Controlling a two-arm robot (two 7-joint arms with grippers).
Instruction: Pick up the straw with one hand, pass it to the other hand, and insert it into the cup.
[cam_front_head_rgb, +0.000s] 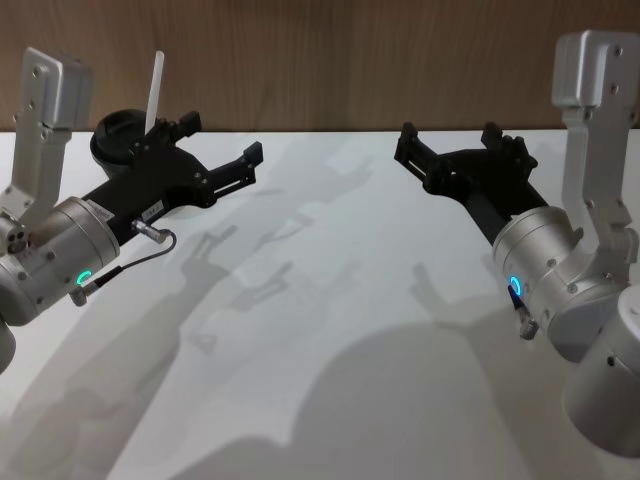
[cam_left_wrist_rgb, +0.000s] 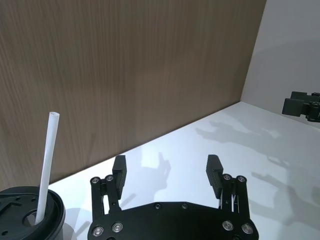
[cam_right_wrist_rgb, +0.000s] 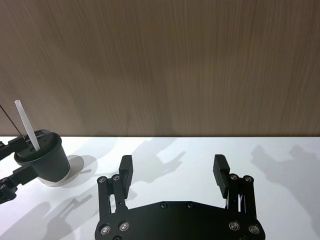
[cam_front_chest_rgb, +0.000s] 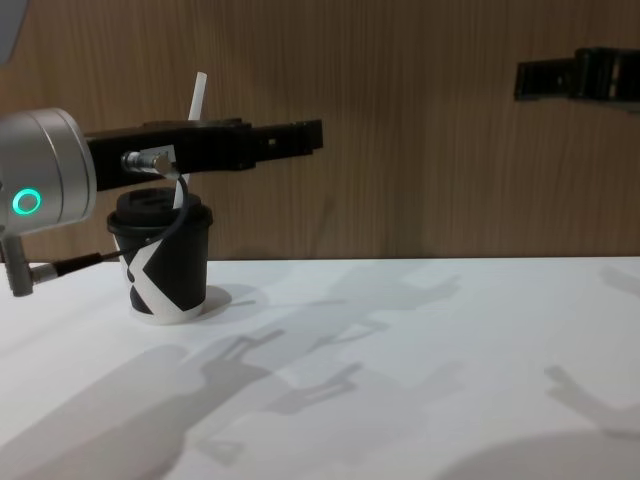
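Both tools gape empty; the white straw (cam_front_chest_rgb: 190, 140) stands in the lidded black cup (cam_front_chest_rgb: 165, 265).

A big white table (cam_front_head_rgb: 330, 300) fills the front. Behind it stands a brown wooden wall (cam_right_wrist_rgb: 165, 65) with thin lines in it — grey shadows lie across the table top.

Bare table (cam_front_head_rgb: 330, 300) between both arms; cup (cam_front_chest_rgb: 160, 265) at far left.
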